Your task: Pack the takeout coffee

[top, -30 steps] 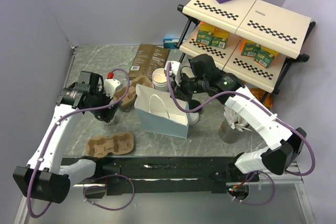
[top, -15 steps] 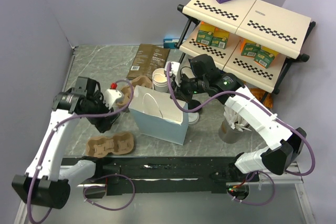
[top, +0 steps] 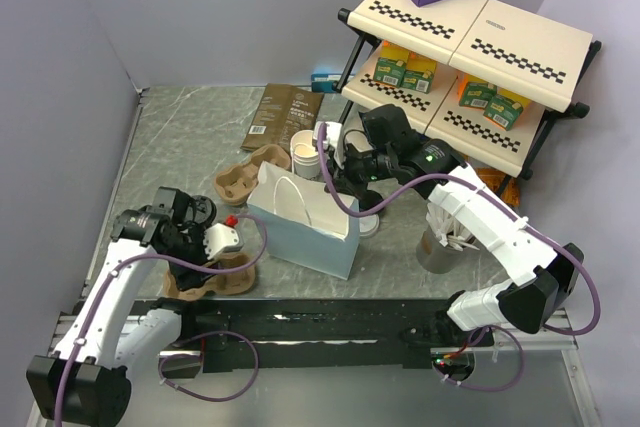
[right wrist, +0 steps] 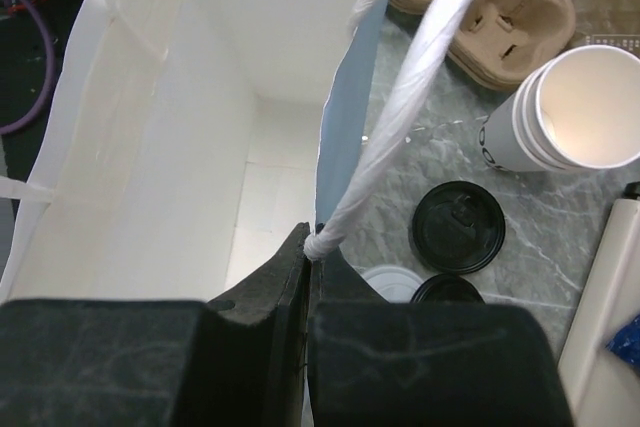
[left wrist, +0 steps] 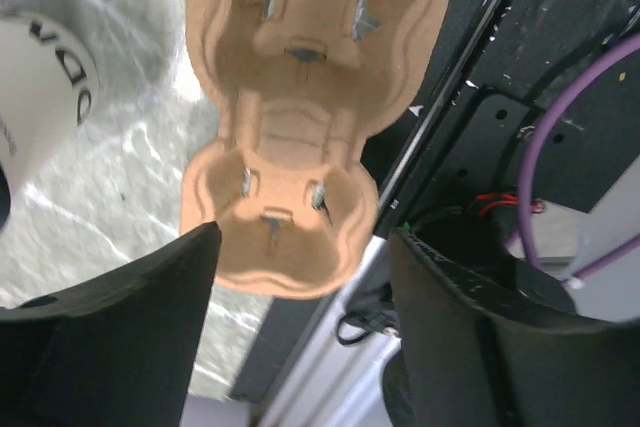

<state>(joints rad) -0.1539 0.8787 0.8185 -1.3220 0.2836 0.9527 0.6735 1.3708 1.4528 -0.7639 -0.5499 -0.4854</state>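
Hovering over the cup carrier at lower left, our left gripper has its jaws spread wide and empty. Our right gripper pinches the paper bag rim at centre. The takeout cups stand stacked and unlidded behind the bag. Next, we judge, comes closing on the carrier's edge.

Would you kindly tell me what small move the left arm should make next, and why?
Probably lower the left gripper and close on the brown moulded-pulp cup carrier: its open jaws bracket one end of it, and the right gripper is pinching the white twisted handle of the pale blue paper bag, which stands open beside it.
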